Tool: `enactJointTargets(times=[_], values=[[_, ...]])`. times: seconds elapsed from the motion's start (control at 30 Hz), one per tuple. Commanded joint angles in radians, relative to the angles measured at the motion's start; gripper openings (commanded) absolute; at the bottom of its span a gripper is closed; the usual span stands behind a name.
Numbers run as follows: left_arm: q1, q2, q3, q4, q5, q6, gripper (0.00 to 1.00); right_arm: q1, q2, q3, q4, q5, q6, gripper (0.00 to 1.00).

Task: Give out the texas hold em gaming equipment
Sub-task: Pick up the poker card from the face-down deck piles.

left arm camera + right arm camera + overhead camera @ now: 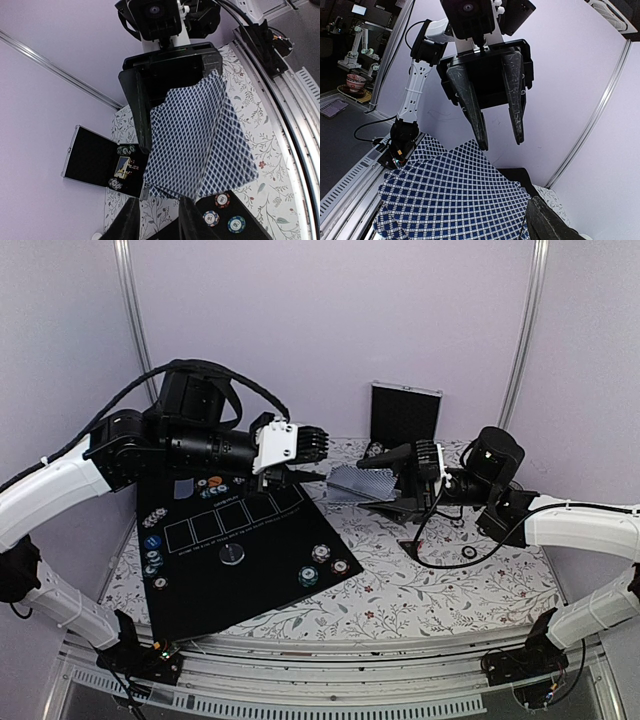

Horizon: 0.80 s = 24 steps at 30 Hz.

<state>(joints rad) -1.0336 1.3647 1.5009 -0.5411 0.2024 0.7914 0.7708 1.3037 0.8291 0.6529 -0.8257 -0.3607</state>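
Left wrist view, centre: the right gripper [383, 483] clamps fanned playing cards [200, 145], probably light, slick and bendy, so the part-open, empty left gripper [501, 142] should nip one free edge.

The playing cards [200, 145] look like smooth coated paper, faintly glossy. The left pincer [502, 145] has fingers [470, 105] of matt black plastic (finely ribbed, dusty-looking). Bright metal edges the case [87, 157]; what looks like flowered cloth covers the tabletop [420, 590]; the mat [270, 580] is matt black.
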Motion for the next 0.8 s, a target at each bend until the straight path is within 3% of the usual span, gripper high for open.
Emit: enactJointTargets(times=[0.0, 0.77], values=[[-0.01, 0.006, 0.012, -0.019, 0.006, -0.011, 0.3, -0.008, -0.014, 0.023, 0.008, -0.012, -0.005, 0.59], [-0.011, 0.017, 0.016, -0.04, 0.005, -0.011, 0.32, -0.008, -0.012, 0.029, 0.004, -0.015, -0.008, 0.59]])
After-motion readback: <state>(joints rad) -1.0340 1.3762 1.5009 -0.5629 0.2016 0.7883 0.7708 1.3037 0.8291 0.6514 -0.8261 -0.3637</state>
